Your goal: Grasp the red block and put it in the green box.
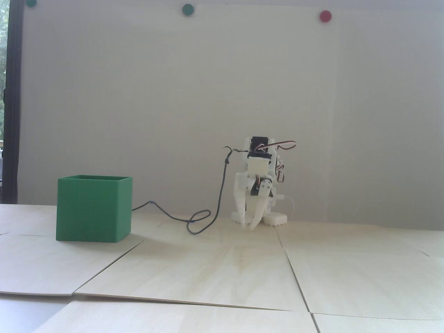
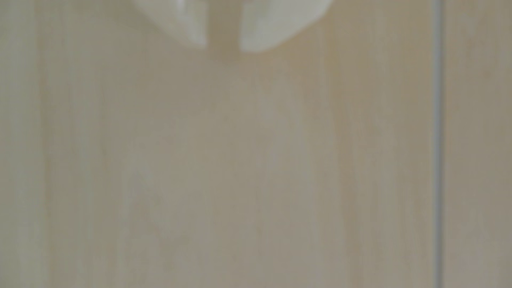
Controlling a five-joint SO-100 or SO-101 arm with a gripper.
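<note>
The green box [image 1: 93, 208] stands on the pale wooden table at the left of the fixed view, its top open. The red block shows in neither view. My white gripper [image 1: 251, 226] hangs folded at the back of the table, right of the box, with its tips pointing down just above the wood. In the wrist view the gripper [image 2: 223, 48] is blurred at the top edge. Its jaws stand almost together with only a narrow slit, and nothing is between them. Below them lies bare wood.
A dark cable [image 1: 197, 222] loops over the table between the box and the arm. The arm's white base [image 1: 275, 219] sits behind the gripper. Round green [image 1: 187, 9] and red [image 1: 325, 16] dots are on the wall. A board seam [image 2: 437, 138] runs down the right of the wrist view.
</note>
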